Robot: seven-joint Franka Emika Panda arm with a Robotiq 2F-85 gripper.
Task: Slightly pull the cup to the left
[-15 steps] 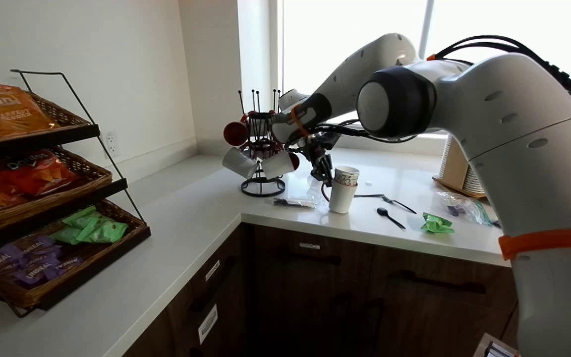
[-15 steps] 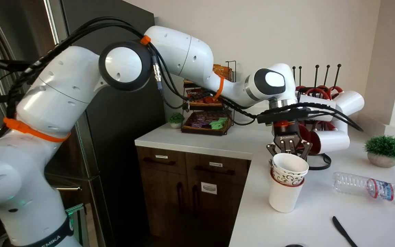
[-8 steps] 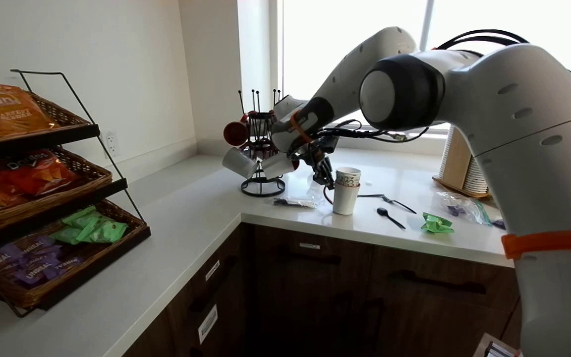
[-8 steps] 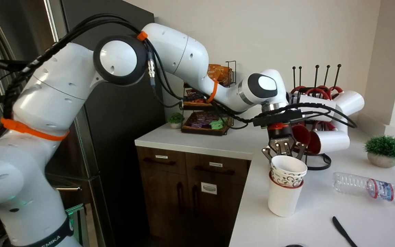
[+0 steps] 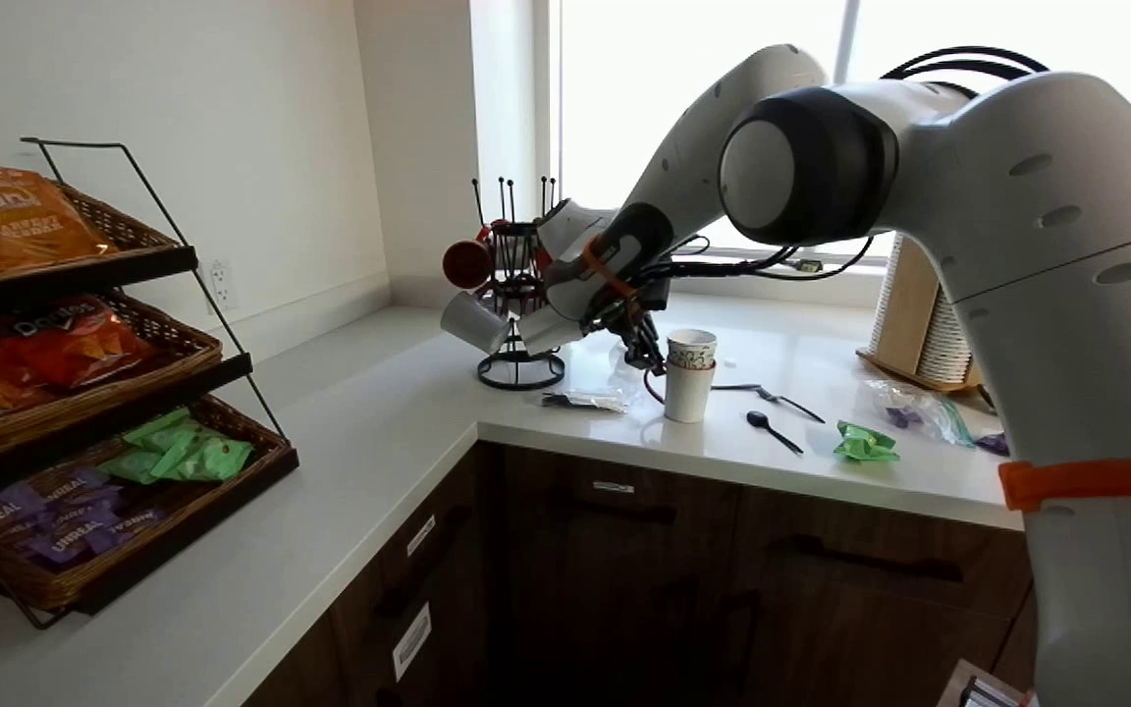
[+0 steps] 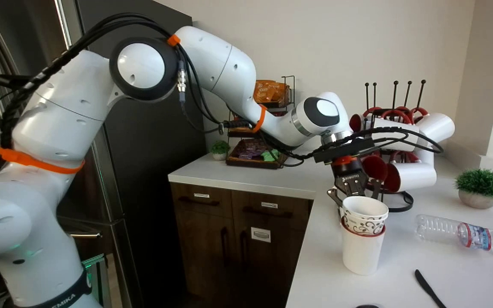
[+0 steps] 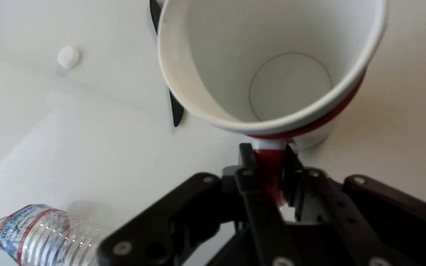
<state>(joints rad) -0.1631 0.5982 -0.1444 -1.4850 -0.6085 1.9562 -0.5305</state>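
A white mug with a red rim and red handle stands nearly upright near the counter's front edge, in both exterior views (image 5: 688, 398) (image 6: 362, 252). Patterned paper cups (image 6: 364, 222) are nested in its top; the wrist view looks down into the upper paper cup (image 7: 290, 88). My gripper (image 7: 267, 152) is shut on the mug's red handle (image 7: 269, 164), one finger on each side. In an exterior view the gripper (image 5: 657, 363) comes down at a slant from the left side of the mug. In another exterior view the fingertips are hidden behind the cups. Whether the mug's base touches the counter is unclear.
A black rack (image 5: 516, 368) with hanging mugs (image 6: 417, 176) stands close behind the gripper. A clear bottle (image 6: 464, 233) lies beside the mug. A black knife (image 6: 428, 288), spoon (image 5: 772, 432) and green wrapper (image 5: 865, 442) lie on the counter.
The mug, with its nested cups, has shifted slightly right in both exterior views and tilts less than before. The wrist has lowered and swung, while the elbow has risen. The grip on the handle stays.
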